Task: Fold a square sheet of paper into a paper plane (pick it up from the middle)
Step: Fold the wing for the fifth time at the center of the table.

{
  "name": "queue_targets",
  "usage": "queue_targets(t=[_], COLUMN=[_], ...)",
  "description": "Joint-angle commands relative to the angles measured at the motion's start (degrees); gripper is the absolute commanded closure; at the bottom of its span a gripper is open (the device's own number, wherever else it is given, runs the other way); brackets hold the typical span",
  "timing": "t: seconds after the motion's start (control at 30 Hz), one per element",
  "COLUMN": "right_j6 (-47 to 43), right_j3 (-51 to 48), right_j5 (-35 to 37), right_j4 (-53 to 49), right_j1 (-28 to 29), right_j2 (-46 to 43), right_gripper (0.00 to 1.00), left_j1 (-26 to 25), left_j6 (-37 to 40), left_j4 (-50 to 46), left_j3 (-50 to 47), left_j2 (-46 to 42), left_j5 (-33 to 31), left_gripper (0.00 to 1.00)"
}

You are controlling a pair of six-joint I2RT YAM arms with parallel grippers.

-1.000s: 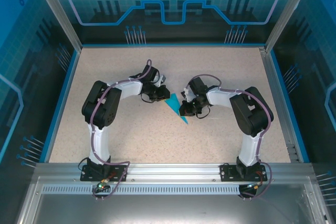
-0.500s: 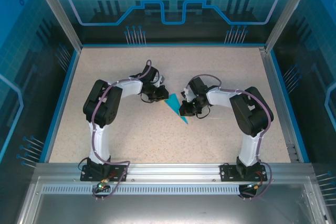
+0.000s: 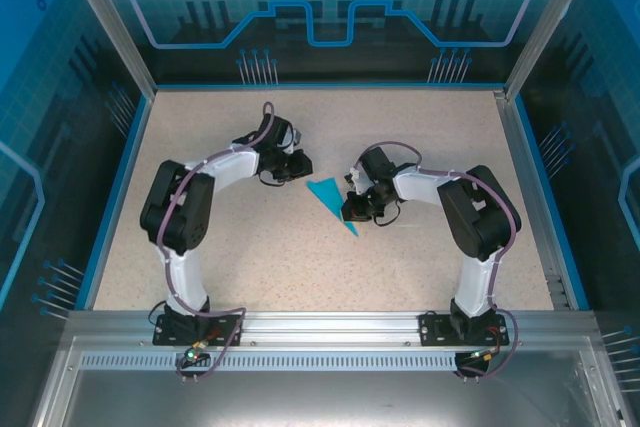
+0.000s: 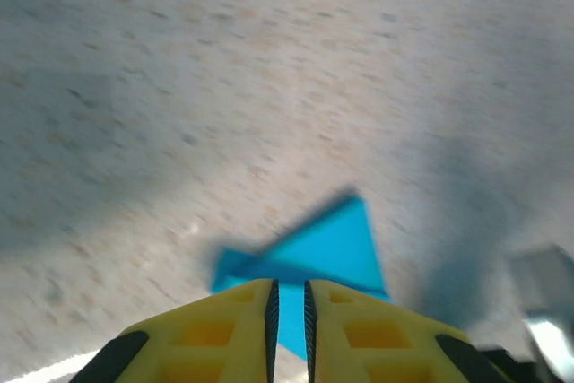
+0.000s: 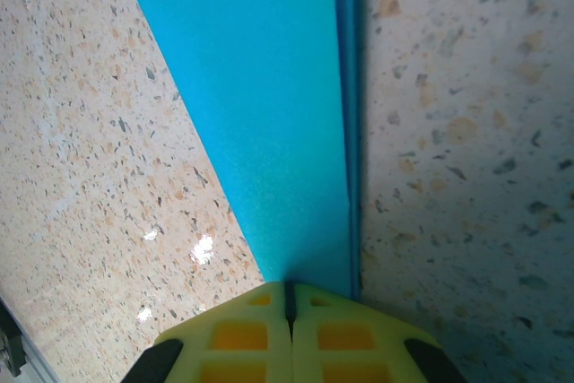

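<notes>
The bright blue paper plane lies flat on the speckled table as a narrow pointed dart, its tip toward the near edge. My left gripper sits just up and left of its wide end, clear of it. In the left wrist view the yellow fingers stand a narrow slit apart with nothing between them, and the paper lies beyond. My right gripper is at the dart's right edge. Its jaws are shut, tips down on the folded paper.
The speckled table is bounded by a blue rim and clear enclosure walls. Both arm bases are bolted to the metal rail at the near edge.
My left arm has swung left and back, drawing its gripper off the wide end of the paper. The right gripper and the paper have stayed put.
</notes>
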Motion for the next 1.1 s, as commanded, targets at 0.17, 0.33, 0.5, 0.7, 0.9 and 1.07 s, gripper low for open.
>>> queue_targets(t=[0.17, 0.33, 0.5, 0.7, 0.9, 1.07], right_j6=[0.42, 0.50, 0.78, 0.86, 0.30, -0.22], right_j3=[-3.38, -3.63, -3.91, -4.22, -4.84, -5.92], right_j5=[6.50, 6.61, 6.52, 6.81, 8.72, 11.19], right_j4=[-8.25, -8.08, -7.75, -7.64, -7.96, -8.66], right_j1=[-0.02, -0.10, -0.17, -0.10, -0.10, -0.09], right_j2=[3.61, 3.43, 3.70, 4.04, 5.34, 5.88], right_gripper=[0.96, 0.97, 0.97, 0.97, 0.97, 0.98], left_j1=[-9.01, -11.50, -11.61, -11.60, -11.53, -10.68], left_j6=[-10.38, -12.97, -13.43, -13.36, -10.93, -8.65], left_j4=[11.00, 12.12, 10.25, 10.71, 5.38, 1.32], left_j3=[-8.53, -9.32, -7.78, -7.86, -6.32, -4.37], left_j2=[-3.38, -0.58, 3.28, 4.93, 5.66, 6.69], left_j5=[4.79, 4.77, 5.01, 6.95, 0.82, -4.88], left_gripper=[0.85, 0.88, 0.89, 0.90, 0.90, 0.90])
